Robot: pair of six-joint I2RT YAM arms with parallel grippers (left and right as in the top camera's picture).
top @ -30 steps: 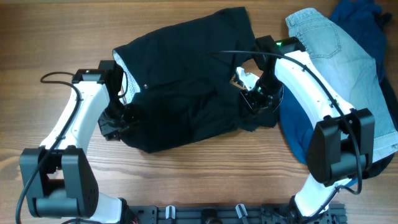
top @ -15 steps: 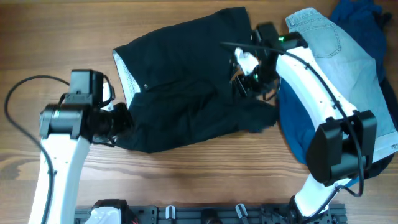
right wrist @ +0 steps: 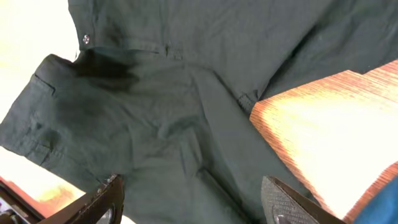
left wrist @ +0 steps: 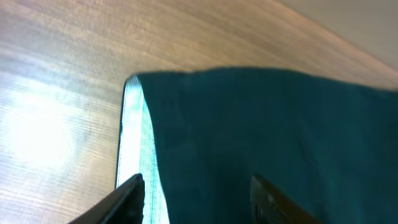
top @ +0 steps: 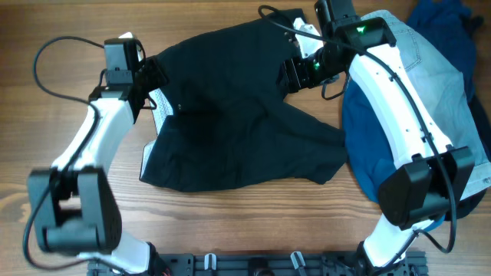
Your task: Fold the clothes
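Okay, left hand [top: 147, 75] and right hand [top: 294, 73] shift near-to-far across black shorts [top: 230, 123], both open and empty; regrasp probably next.

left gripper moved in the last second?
Yes. In the overhead view the left gripper went from the near-left edge of the black shorts to their far-left corner, away from the base rail.
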